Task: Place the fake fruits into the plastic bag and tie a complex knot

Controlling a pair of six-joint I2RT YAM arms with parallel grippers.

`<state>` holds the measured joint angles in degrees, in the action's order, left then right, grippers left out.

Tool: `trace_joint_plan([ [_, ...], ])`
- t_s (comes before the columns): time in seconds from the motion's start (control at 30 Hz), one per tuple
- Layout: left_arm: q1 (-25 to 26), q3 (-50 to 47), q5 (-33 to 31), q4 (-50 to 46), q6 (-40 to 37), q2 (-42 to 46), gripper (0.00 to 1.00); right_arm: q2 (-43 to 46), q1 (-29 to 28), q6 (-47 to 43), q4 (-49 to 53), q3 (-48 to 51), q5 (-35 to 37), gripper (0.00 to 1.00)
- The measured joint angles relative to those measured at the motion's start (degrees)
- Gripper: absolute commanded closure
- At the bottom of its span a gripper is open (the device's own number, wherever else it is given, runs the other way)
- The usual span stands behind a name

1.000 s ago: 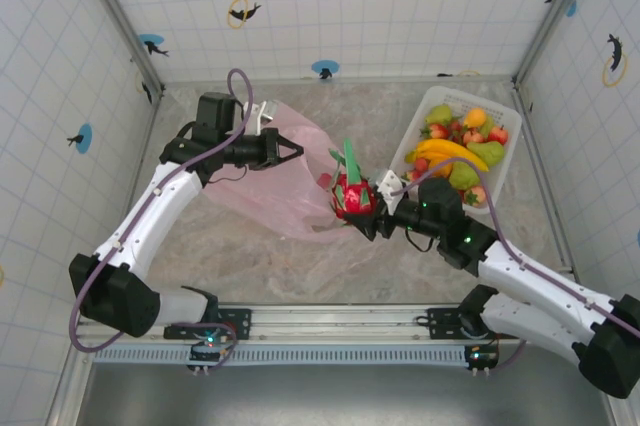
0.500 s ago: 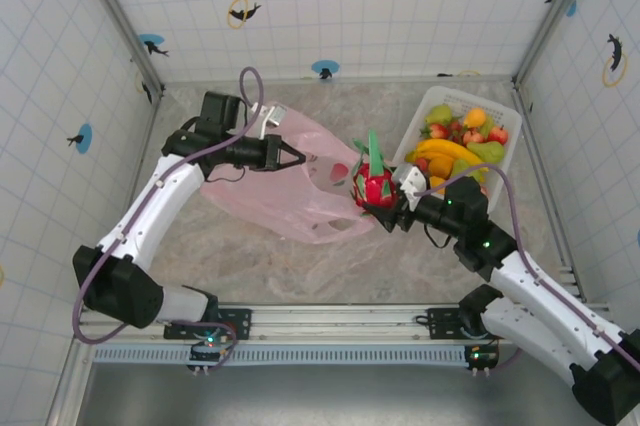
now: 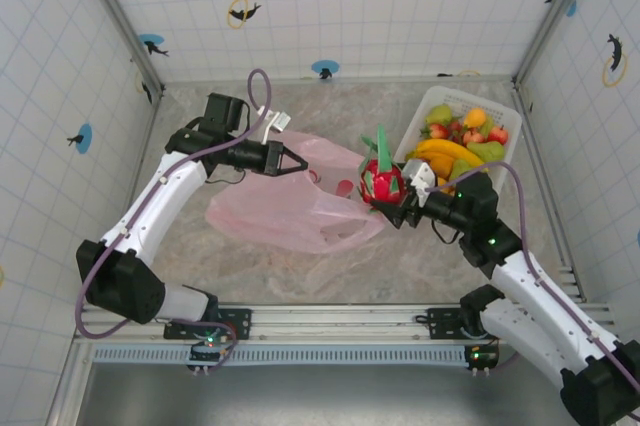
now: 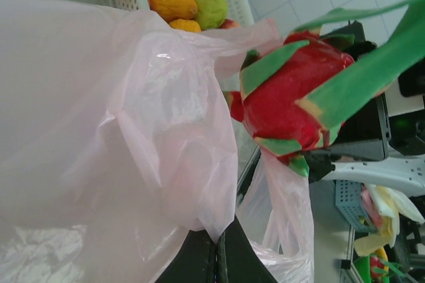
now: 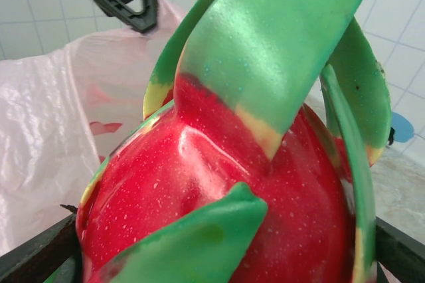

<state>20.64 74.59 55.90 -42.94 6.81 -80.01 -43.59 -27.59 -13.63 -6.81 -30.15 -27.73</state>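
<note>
A red, green-leaved fake fruit, leaf tips toward the far wall, is clamped between the wide-spread jaws of the right gripper, at the right edge of the pink plastic bag. The bag's mouth lies just left of the fruit, its rim pinched in the closed left gripper.

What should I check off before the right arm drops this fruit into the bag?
1. Left gripper pinches the plastic bag rim: ok.
2. Right gripper clamps the dragon fruit: ok.
3. Dragon fruit at the bag's right edge: ok.
4. Bag mouth open wide enough: cannot tell.
5. White basket emptied: not ok, fruits remain inside.
</note>
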Motion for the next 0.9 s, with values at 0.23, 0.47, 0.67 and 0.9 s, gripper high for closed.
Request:
trace_joint_plan([
  [0.23, 0.00, 0.20, 2.73, 0.04, -1.25, 0.00, 1.00, -2.58, 1.05, -1.44, -1.40, -1.46, -0.37, 0.49],
  [0.47, 0.00, -2.71, 6.40, 10.69, 7.17, 1.51, 1.00, -3.48, -7.19, -2.62, -7.91, 0.57, 5.92, 0.49],
  [0.67, 0.59, -7.52, 6.43, 22.47, 18.12, 3.93, 1.00, -5.42, -17.92, -2.32, -15.87, 6.71, 14.67, 0.49],
  [0.9, 2.19, -9.18, 5.03, 31.39, 26.51, 4.28, 1.00, -9.97, -24.11, -1.81, -23.26, 7.93, 22.32, 0.49],
])
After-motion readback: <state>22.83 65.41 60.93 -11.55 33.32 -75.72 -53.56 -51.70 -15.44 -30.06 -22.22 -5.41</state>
